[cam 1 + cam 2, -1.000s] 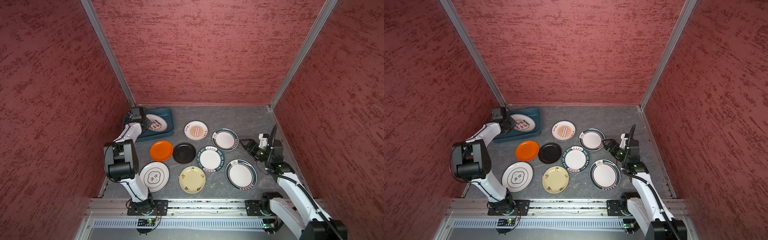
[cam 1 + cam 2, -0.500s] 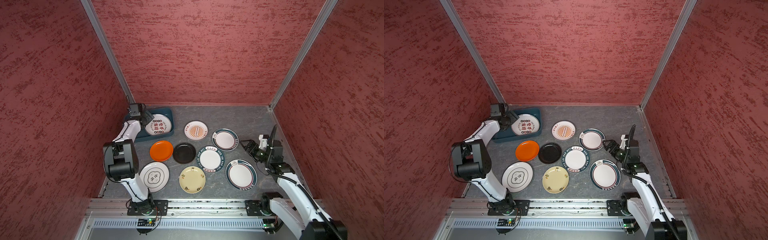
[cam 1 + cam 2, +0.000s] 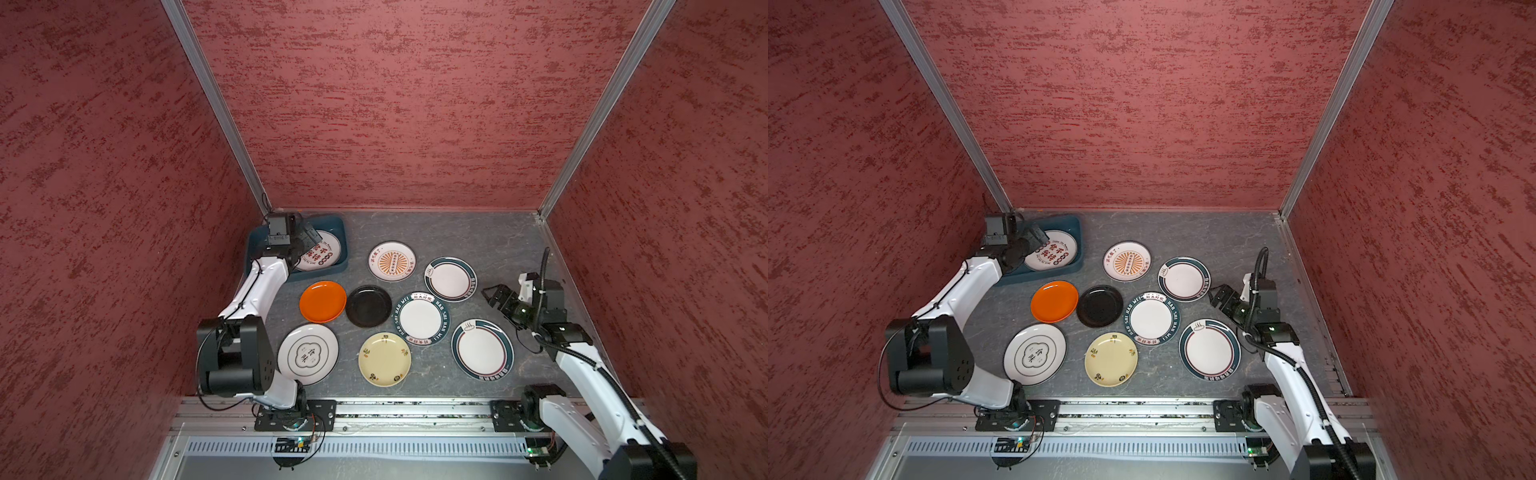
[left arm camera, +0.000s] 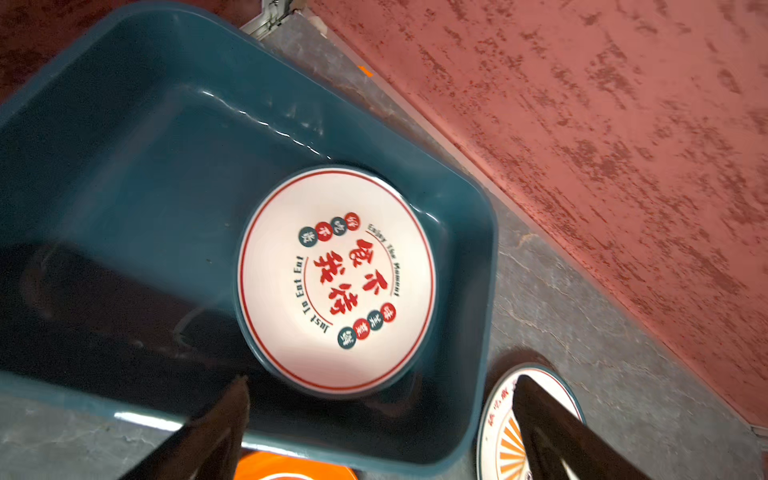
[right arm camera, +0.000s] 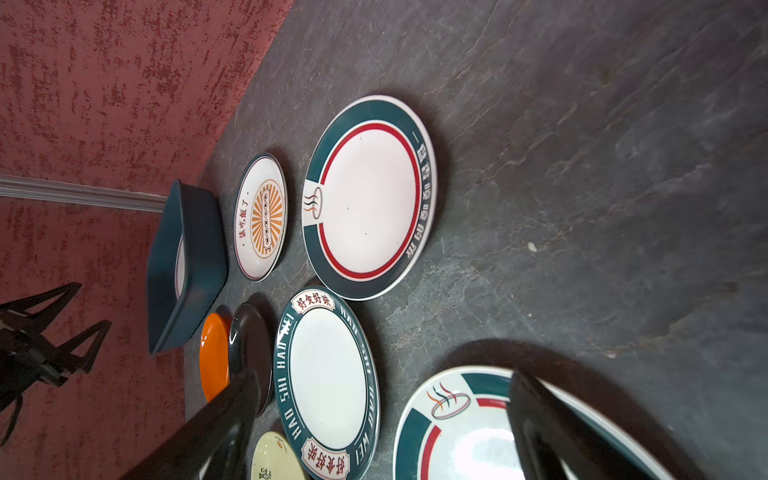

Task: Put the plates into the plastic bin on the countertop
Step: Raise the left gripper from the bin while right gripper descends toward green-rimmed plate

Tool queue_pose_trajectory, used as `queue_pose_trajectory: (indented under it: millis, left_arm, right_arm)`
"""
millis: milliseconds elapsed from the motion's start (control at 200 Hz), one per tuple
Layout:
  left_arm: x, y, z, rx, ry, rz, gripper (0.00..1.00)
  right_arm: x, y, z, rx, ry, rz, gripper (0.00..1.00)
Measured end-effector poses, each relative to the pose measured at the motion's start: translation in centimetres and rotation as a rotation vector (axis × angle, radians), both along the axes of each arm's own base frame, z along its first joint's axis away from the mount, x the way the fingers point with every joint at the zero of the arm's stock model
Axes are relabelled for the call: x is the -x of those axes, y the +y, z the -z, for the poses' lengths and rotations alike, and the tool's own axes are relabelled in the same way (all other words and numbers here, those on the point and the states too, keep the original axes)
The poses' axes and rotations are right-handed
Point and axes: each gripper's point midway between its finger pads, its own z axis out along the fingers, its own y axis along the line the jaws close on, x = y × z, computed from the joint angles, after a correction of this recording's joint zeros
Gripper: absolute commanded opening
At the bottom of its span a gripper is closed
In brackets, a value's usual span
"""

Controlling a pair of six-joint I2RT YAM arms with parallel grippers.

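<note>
Left tool [image 4: 380, 384]: jaws spread wide, nothing between them. It hangs over the bin [image 4: 124, 174], beside the plate inside.

Bin: sits in the far left corner of the desk [image 3: 478, 232]. The red-script plate [image 4: 336, 282] lies flat on the bin floor, at the bin's right end as seen in both top views.

Eight plates lie flat on the desk outside the bin:

1. Quatrefoil plate [image 3: 308, 354]: near left, in front of the left arm's base.
2. Orange plate [image 3: 322, 301]: just in front of the bin.
3. Black plate [image 3: 368, 306]: just beside the orange plate.
4. Cream plate [image 3: 384, 359]: near row, centre.
5. Sunburst plate [image 3: 391, 261]: far row, right of the bin and apart from it.
6. Lettered plate [image 3: 420, 318]: centre, just beside the black plate.
7. Far teal plate [image 3: 450, 278]: right of the sunburst plate.
8. Near teal plate [image 3: 482, 349]: the rightmost plate, near row.

Right tool [image 3: 490, 293]: jaws spread, nothing between them. It hangs just right of the far teal plate and behind the near teal plate, pointing toward the plates.
</note>
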Motion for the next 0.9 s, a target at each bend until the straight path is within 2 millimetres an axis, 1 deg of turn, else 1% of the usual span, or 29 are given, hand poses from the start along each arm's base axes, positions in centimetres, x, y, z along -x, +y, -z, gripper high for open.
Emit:
queue_pose_trajectory:
  millis: [115, 245, 296, 361, 421, 481, 596, 661, 746, 897]
  left_arm:
    - [1.8, -3.1, -0.9, -0.011, -0.028, 0.067, 0.99]
    - [4.0, -6.9, -1.4, -0.025, -0.05, 0.16, 0.99]
    - [4.8, -8.1, -1.6, -0.025, -0.056, 0.196, 0.99]
    - [5.5, -9.0, -1.6, -0.022, -0.062, 0.222, 0.99]
    - [6.1, -9.3, -1.3, -0.019, -0.062, 0.236, 0.99]
    - [6.7, -9.3, -0.6, -0.018, -0.052, 0.242, 0.99]
    - [7.9, -9.1, 1.0, -0.02, -0.023, 0.245, 1.0]
    - [8.4, -9.1, 1.5, -0.016, -0.015, 0.25, 0.99]
    - [8.6, -9.2, 1.5, -0.009, -0.021, 0.257, 0.99]
    - [8.2, -9.4, 1.2, -0.004, -0.044, 0.26, 0.99]
  right_arm:
    - [0.4, -0.6, 0.1, 0.051, 0.014, 0.006, 0.95]
    - [1.3, -1.6, 0.9, 0.119, 0.062, 0.022, 0.95]
    - [1.6, -1.9, 1.3, 0.137, 0.081, 0.027, 0.95]
    - [2.0, -2.0, 1.5, 0.144, 0.096, 0.028, 0.95]
    - [2.2, -2.0, 1.6, 0.141, 0.098, 0.03, 0.95]
    - [2.3, -2.0, 1.8, 0.132, 0.1, 0.035, 0.96]
    - [3.1, -1.9, 3.3, 0.117, 0.137, 0.041, 0.95]
    - [3.6, -1.9, 4.3, 0.112, 0.167, 0.044, 0.95]
    - [4.0, -2.0, 5.0, 0.105, 0.194, 0.056, 0.95]
    - [4.8, -2.1, 6.1, 0.086, 0.221, 0.088, 0.95]
